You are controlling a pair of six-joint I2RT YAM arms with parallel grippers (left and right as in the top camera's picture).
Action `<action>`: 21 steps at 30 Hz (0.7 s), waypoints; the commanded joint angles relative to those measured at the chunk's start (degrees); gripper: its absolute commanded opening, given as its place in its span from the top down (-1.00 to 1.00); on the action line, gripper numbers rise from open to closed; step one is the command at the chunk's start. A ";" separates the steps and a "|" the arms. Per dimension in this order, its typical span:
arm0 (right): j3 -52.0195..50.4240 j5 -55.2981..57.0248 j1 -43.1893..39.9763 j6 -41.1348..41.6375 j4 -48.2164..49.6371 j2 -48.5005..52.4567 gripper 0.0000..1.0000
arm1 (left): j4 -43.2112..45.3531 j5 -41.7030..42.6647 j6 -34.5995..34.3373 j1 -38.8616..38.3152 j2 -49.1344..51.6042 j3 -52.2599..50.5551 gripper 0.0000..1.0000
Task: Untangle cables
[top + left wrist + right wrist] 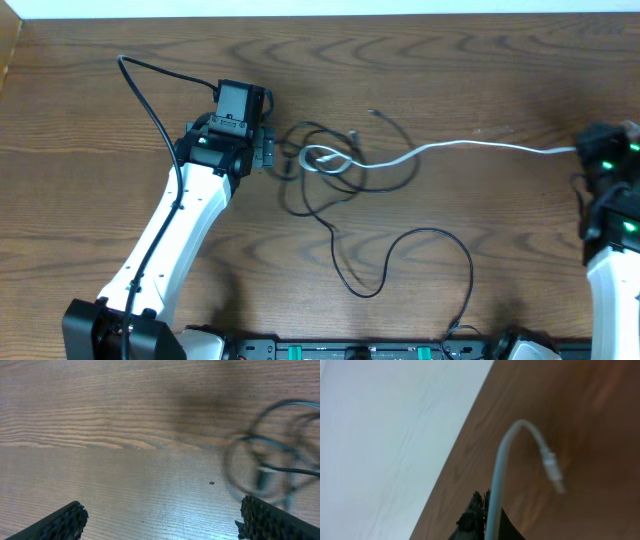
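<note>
Cables (345, 165): white cord (470, 146) + black cords (432, 231), knotted mid-desk (480, 60). Light, limp, prob. slippery; best held nr free ends, not mid-loop. R end effector (482, 517), desk 3 o'clock, pinching white cord behind its plug (554, 472). L end effector (160, 522) spread, empty, at knot's (320, 158) 9 o'clock.

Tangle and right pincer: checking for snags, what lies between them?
Only the white cable, running over bare table from the tangle to the right pincer, which grips its end. The overhead view shows this.

Left pincer (161, 519) spread wide, arm stretched forward; right pincer (482, 517) clamped shut.
</note>
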 commanded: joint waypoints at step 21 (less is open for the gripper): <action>0.17 -15.37 -8.50 -13.11 -15.39 1.64 -0.83 | -0.02 -0.15 -0.55 0.35 0.33 0.35 -0.98</action>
